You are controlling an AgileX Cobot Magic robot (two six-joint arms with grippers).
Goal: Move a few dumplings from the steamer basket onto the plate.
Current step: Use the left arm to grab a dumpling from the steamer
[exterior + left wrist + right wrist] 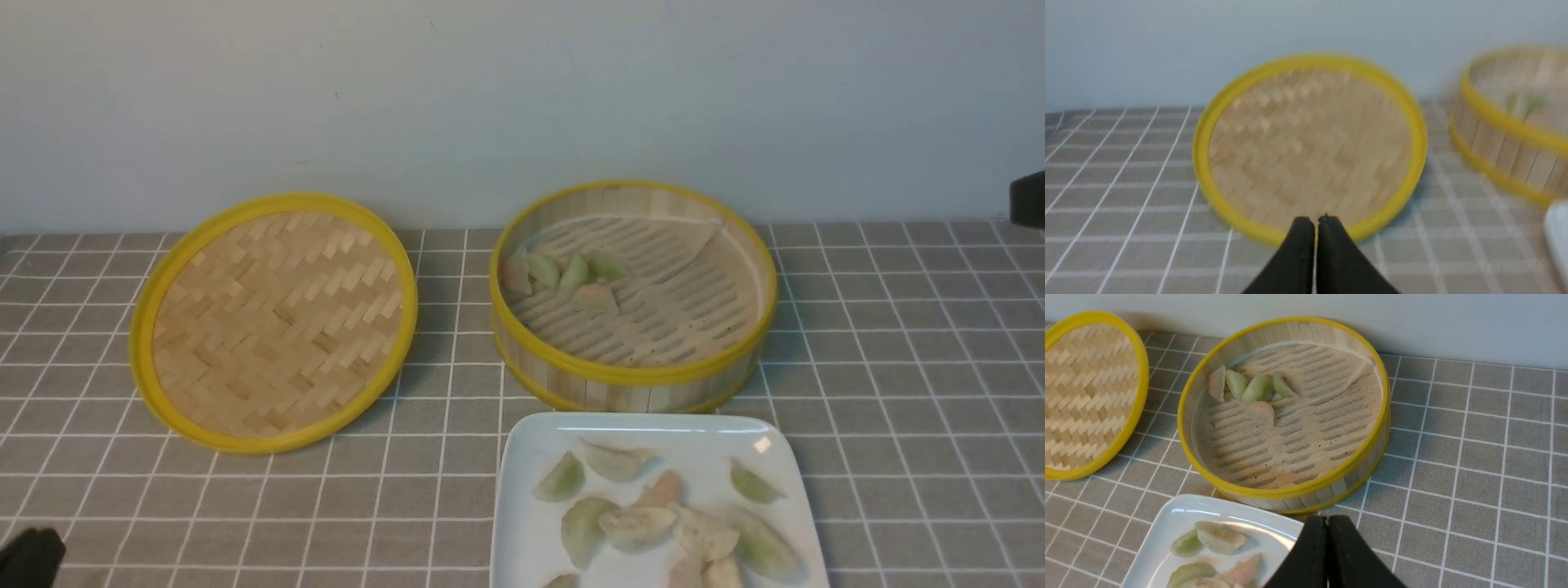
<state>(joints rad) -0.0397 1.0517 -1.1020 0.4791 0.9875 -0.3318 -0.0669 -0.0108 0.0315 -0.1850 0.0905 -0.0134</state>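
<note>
A small bunch of dumplings (563, 273) sits in the left part of the steamer basket (637, 377), mid-frame, and more lie on the plate (531, 457) at the bottom. The left gripper (1315, 223) and right gripper (1327, 521) are both squeezed closed, holding nothing. The dumplings look slippery and crowded, so a grab may drop one

Front camera: set between my arms, looking forward and slightly down across the table (898, 367) to the wall (490, 98). Left wrist camera: low behind my left fingers (1300, 249), close to the woven lid (1310, 147) just ahead of them, blurred. Right wrist camera: higher behind my right fingers (1310, 551), looking down into the basket (1290, 492) beyond them. All three views share lid and basket.
</note>
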